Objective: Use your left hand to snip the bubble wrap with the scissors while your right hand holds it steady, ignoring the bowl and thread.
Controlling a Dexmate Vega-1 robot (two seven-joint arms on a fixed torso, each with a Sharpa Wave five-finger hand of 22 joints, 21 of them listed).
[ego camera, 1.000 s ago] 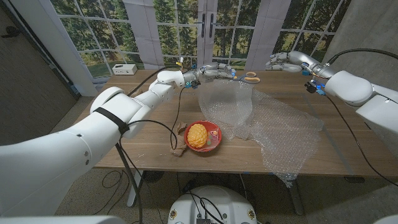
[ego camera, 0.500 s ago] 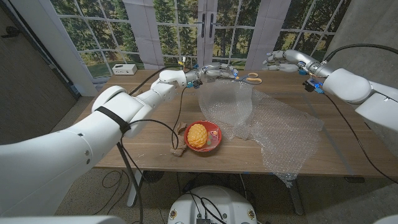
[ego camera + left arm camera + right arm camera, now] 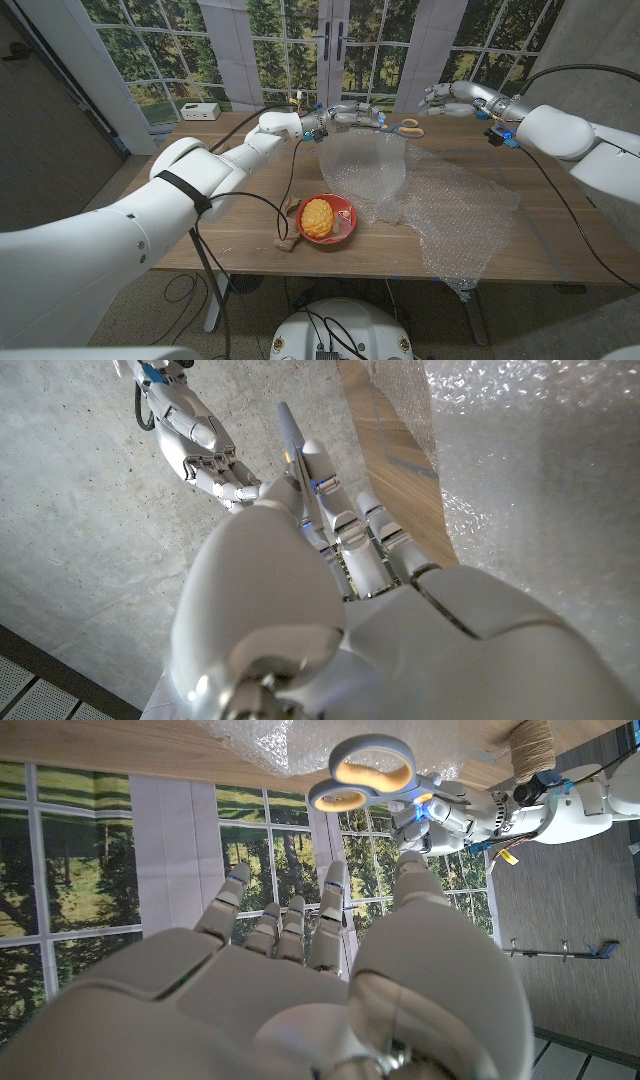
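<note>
My left hand point(image 3: 352, 116) reaches over the table's far edge and holds the scissors point(image 3: 406, 126) by the blade end. Their grey, orange-lined handles point(image 3: 370, 768) point toward my right hand point(image 3: 450, 98). That hand hovers just right of the handles with its fingers spread and nothing in it. In the left wrist view the scissors point(image 3: 287, 435) show edge-on past my fingers, with the right hand point(image 3: 205, 445) beyond them. The clear bubble wrap point(image 3: 440, 200) lies over the table's right half, bulging up point(image 3: 365, 165) just in front of my left hand.
A red bowl point(image 3: 345, 212) with a yellow knobbly thing in it sits at the table's middle front, and small brown items lie to its left. A twine spool point(image 3: 530, 740) stands in front of the left wrist. A white box point(image 3: 200, 111) sits back left on the wooden table point(image 3: 230, 240).
My right hand has drifted left toward the scissors' handles. The left hand has edged a little right with the scissors.
</note>
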